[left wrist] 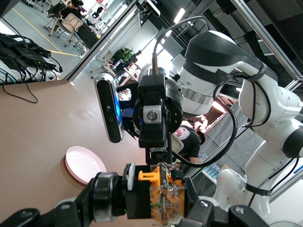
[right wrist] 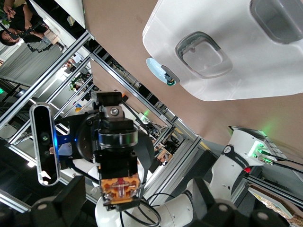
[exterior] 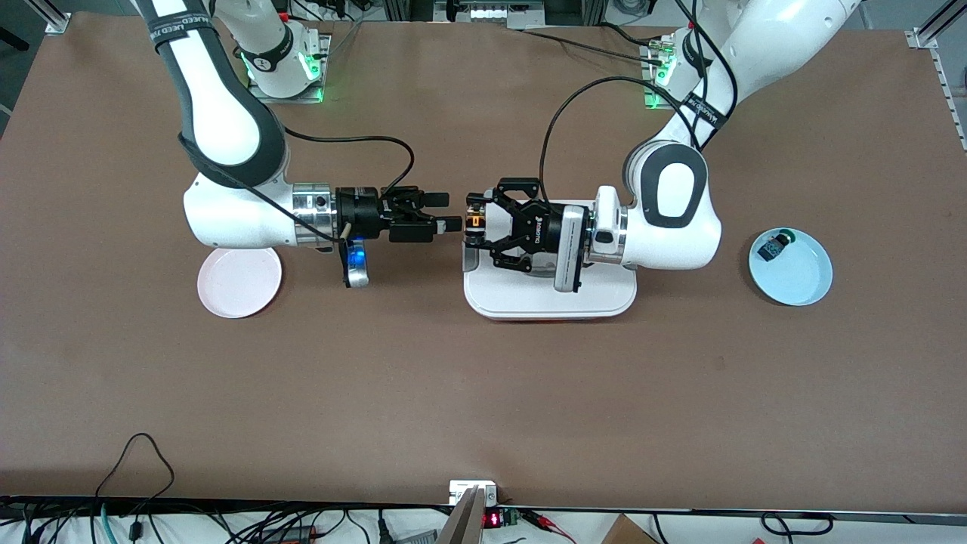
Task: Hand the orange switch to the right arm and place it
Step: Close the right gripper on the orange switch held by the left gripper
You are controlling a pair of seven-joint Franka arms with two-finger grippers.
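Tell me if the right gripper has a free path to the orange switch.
Probably yes. The left gripper holds the orange switch up over the white tray, and the right gripper, fingers open, faces it with nothing between them.

robotics lab, aluminium framing [right wrist: 142, 101], seated staff [left wrist: 71, 16]

Even overhead light fell bright across the brown table [exterior: 483, 393], with soft shadows pooled close under both arms. Green lamps glowed at the arm bases toward twelve o'clock. In the left wrist view, ceiling strips flared at one o'clock and the near fingers [left wrist: 106, 201] blurred.
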